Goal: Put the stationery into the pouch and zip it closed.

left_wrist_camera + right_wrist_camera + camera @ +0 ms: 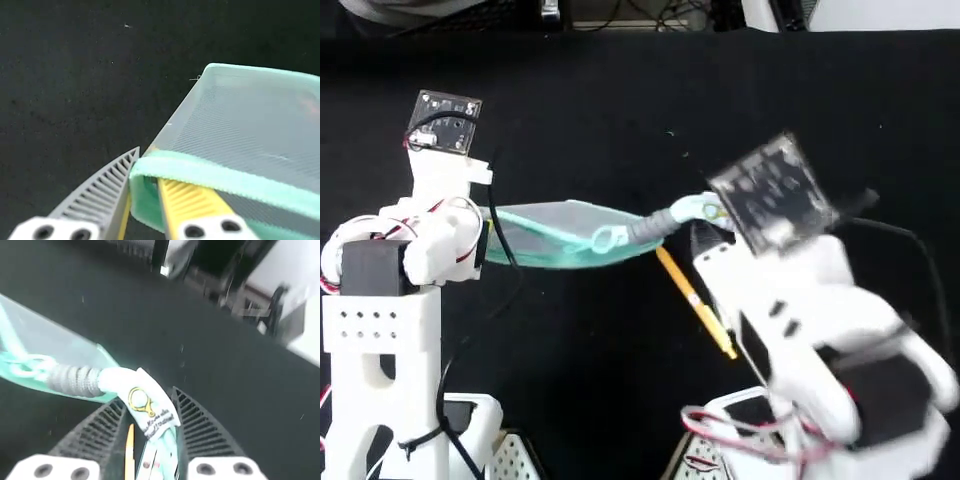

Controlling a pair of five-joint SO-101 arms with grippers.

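A translucent pouch (560,235) with mint-green trim hangs stretched between both arms above the black table. My left gripper (485,245) is shut on the pouch's left end; in the left wrist view its grey and yellow fingers (107,187) pinch the green edge (200,175). My right gripper (705,225) is shut on the pouch's strap, a grey corded loop (70,380) with a white tag bearing a gold logo (147,410) between its fingers (200,432). A yellow pencil (695,300) lies on the table outside the pouch, just under the right gripper.
The black table (620,120) stretches open behind the pouch. The arms' white bases (380,360) stand at the front edge with red and black cables. A black cable (910,240) runs along the right side.
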